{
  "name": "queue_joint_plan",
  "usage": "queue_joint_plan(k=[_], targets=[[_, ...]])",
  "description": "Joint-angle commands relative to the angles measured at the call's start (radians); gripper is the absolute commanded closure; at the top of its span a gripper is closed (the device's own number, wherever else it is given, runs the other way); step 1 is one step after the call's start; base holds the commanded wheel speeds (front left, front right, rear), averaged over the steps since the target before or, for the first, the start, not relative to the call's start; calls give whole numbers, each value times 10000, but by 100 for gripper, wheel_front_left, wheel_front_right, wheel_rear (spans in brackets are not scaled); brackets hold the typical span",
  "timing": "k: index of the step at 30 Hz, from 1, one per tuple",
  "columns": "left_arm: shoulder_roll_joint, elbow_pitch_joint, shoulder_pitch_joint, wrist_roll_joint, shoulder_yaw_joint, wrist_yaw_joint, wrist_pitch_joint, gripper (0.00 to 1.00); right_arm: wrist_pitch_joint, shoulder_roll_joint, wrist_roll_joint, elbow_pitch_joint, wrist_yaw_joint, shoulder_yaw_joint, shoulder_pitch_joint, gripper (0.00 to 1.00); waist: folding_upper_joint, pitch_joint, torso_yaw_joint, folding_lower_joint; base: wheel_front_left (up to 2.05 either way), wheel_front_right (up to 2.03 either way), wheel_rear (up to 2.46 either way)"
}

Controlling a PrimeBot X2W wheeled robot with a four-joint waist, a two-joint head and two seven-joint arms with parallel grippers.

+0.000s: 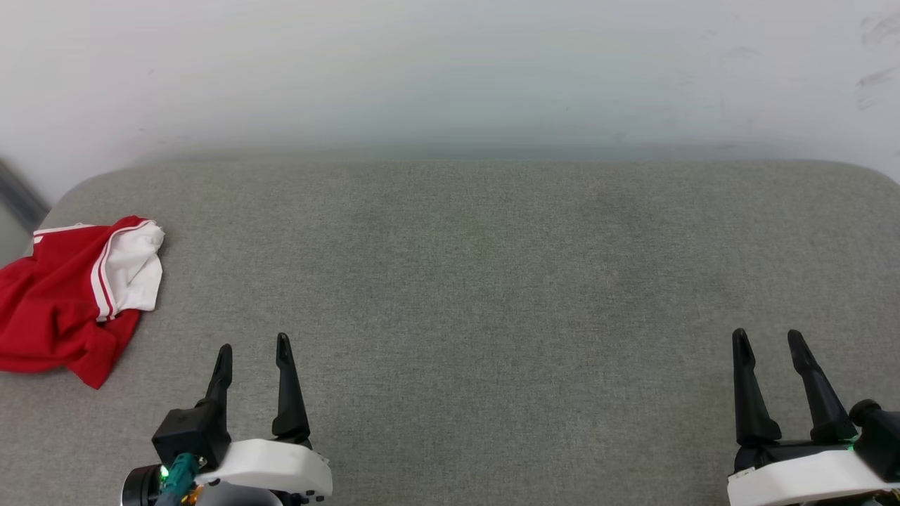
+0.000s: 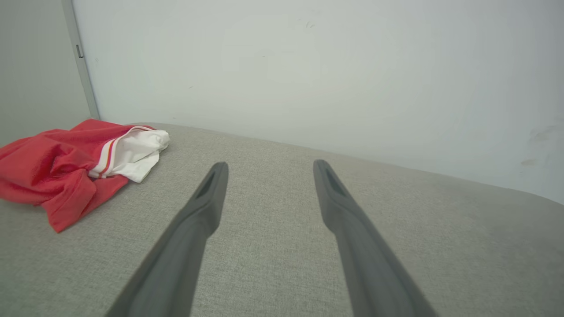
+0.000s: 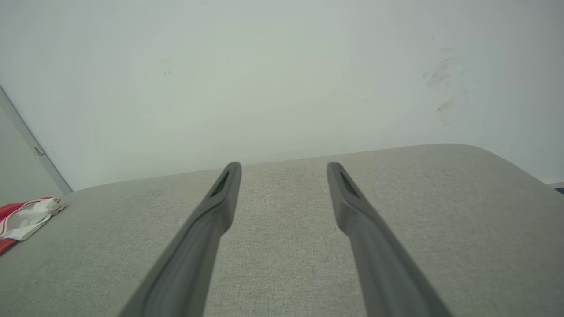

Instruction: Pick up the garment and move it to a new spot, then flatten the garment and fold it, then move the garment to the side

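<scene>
The garment [image 1: 56, 302] lies crumpled at the far left edge of the grey fabric surface: red cloth with a white sleeve and red-and-white striped trim on top. In the left wrist view the garment [image 2: 57, 165] sits up and to the left of the fingers. In the right wrist view a corner of the garment [image 3: 22, 218] pokes in at the left edge. My left gripper [image 1: 253, 348] hovers open at the lower left, to the right of the garment and apart from it. My right gripper [image 1: 768, 339] stands open at the lower right, empty.
The grey cushioned surface [image 1: 478, 281] spreads wide between the grippers, with rounded back corners. A pale wall [image 1: 450, 70] rises right behind it. A grey vertical strip [image 2: 81, 61] runs up the wall at the left, behind the garment.
</scene>
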Motion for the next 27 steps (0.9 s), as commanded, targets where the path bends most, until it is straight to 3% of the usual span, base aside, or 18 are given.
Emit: queue_joint_plan(k=[1,27], targets=[[24,-79,55,207,-35,64,-94,0,-82,3,-239,-124,-3,19,92,0,0,-3,1,-1,0,0,0],[-124,109,400,2138,-153,106,-600,0,-606,8,-1743,-369,-4,180,480,0,0,-56,45,-1,0,0,0]])
